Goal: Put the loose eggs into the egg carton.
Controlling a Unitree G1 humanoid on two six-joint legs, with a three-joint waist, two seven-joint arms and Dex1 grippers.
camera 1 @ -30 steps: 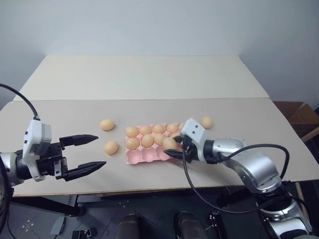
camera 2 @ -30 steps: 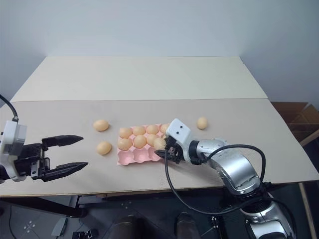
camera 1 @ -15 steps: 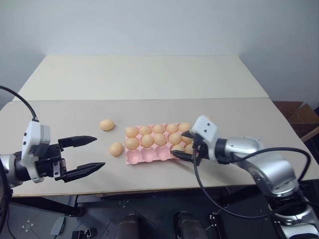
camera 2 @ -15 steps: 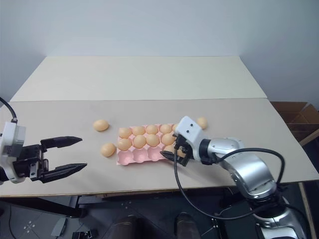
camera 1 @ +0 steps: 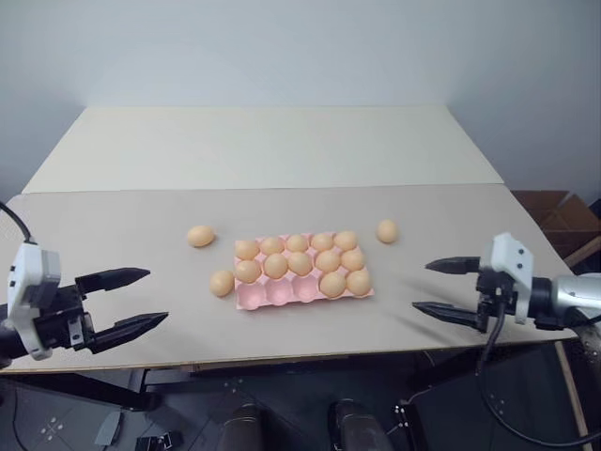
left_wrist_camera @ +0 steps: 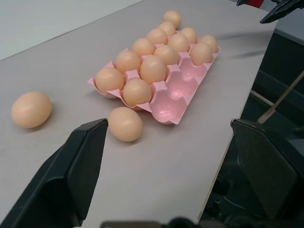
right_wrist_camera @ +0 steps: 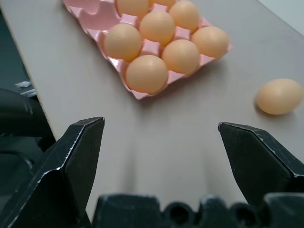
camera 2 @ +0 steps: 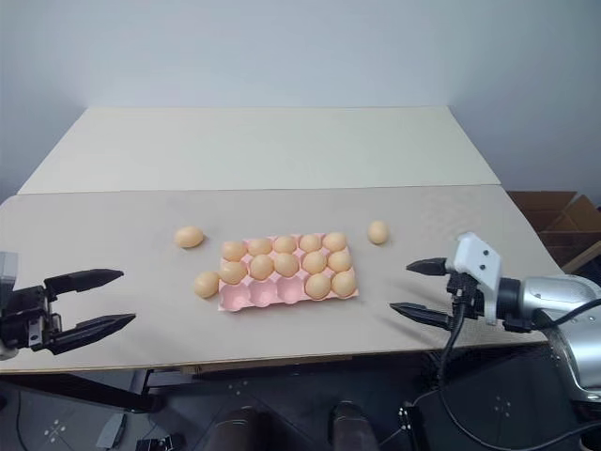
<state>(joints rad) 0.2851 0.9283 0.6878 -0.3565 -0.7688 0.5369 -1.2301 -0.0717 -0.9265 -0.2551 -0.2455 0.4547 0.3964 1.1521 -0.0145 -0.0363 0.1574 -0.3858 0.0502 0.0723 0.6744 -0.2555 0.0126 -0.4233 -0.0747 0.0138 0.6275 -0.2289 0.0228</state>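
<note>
Table [camera 1: 282, 150] spans the view, bare pale board. Egg carton [camera 1: 282, 295] sits centre, near the front edge, pink, long side running 9-to-3. Back row of five cups and middle row of five are filled; front row has eggs only in the two cups at the 3 o'clock end, three front cups at the 9 o'clock end empty. Twelve eggs seated. Three loose eggs on the table: one [camera 1: 222, 283] just beside the carton's 9 o'clock end, one [camera 1: 200, 236] further out at 10 o'clock, one [camera 1: 387, 230] off the carton's corner at 2 o'clock. My left gripper [camera 1: 124, 303] hangs at 8 o'clock of the carton, well apart, fingers spread wide, nothing in them. My right gripper [camera 1: 439, 287] at 4 o'clock, also well apart, fingers wide, holding nothing.
</note>
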